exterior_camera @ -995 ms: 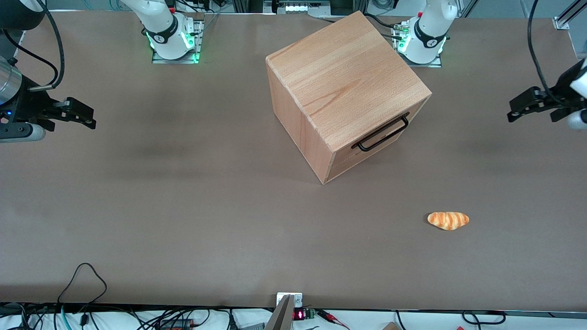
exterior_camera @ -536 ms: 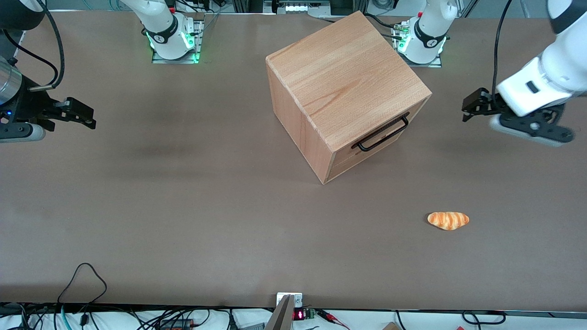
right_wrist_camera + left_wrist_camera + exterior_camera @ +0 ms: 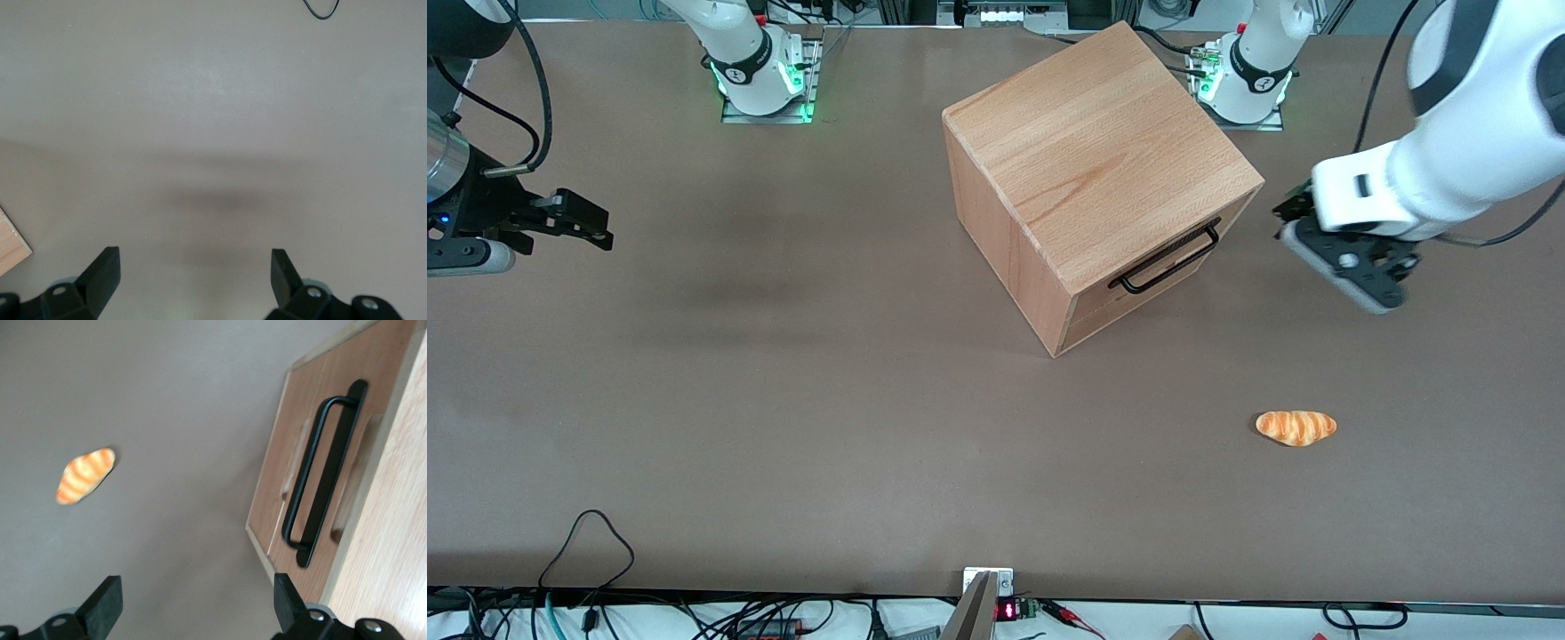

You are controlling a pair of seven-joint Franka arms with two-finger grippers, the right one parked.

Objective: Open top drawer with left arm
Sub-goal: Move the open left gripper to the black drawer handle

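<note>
Brown table point(image 3: 783, 400), front view: cabinet point(image 3: 1089, 160) at centre, top drawer point(image 3: 1165, 267) shut, handle point(image 3: 1165, 260) untouched. Hand point(image 3: 1303, 222) near, at 3 o'clock. Wrist view: fingers point(image 3: 107, 603) spread, empty. Reaching, gripping, pulling all left.

text: none legible | red digits glowed on small display point(image 3: 1006, 611) at table point(image 3: 783, 427) edge, unreadable | round marks on arm bases point(image 3: 760, 76), unreadable | gripper point(image 3: 1294, 218) unmarked, near cabinet
</note>
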